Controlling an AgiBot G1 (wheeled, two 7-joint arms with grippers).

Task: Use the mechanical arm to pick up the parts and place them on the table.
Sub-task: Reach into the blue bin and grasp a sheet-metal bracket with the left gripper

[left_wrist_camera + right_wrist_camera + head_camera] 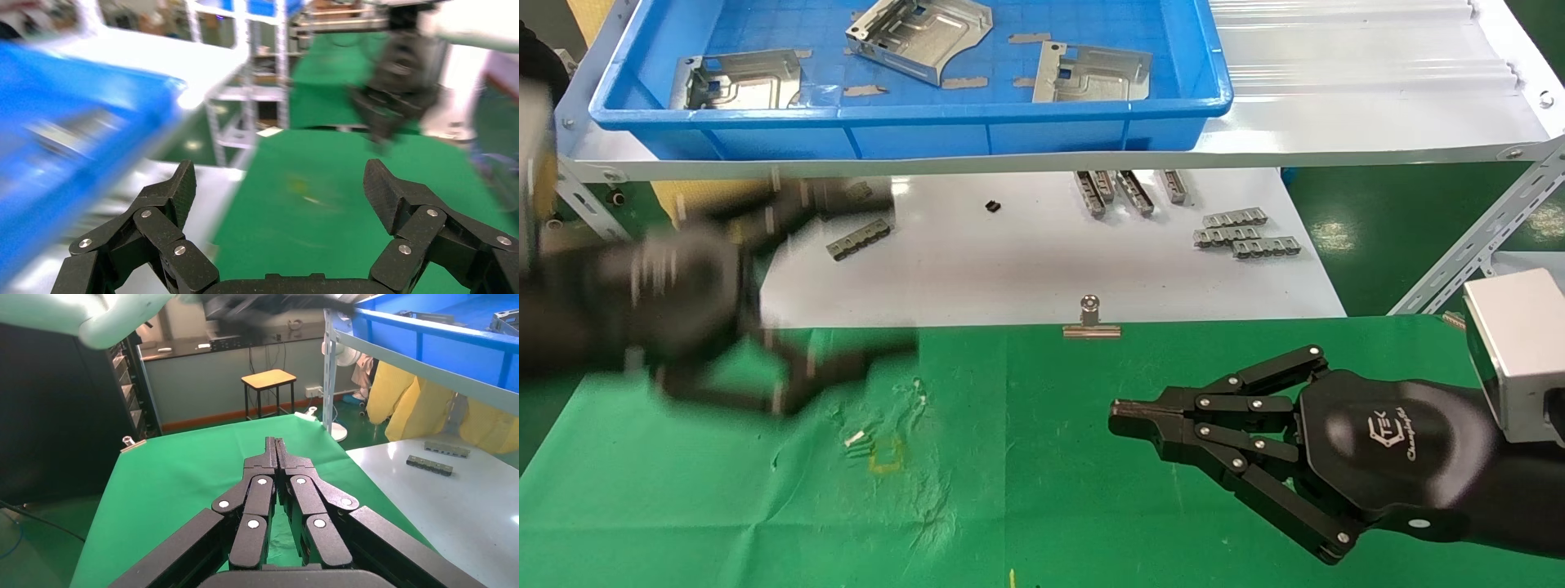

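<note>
Three metal plates (923, 37) lie in the blue tray (911, 122) beyond the green table's (1042, 506) far edge; they look stiff, thin, slippery, best pinched by a bent lip. Left gripper (281, 196) spread wide and empty near the far-left corner; right gripper (1120, 416) clenched on nothing, parked at the right edge

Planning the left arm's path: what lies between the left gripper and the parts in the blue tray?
In the head view, the shelf's grey front rail and the blue tray front wall separate the left gripper from the parts.

The left gripper (789, 286) is motion-blurred near the table's (1026, 490) left edge; finger detail is unreadable there. The blue tray (911, 122) is cut off by the top edge. One part (923, 33) is cropped there. Small pale debris (856, 439) is too small to identify.
</note>
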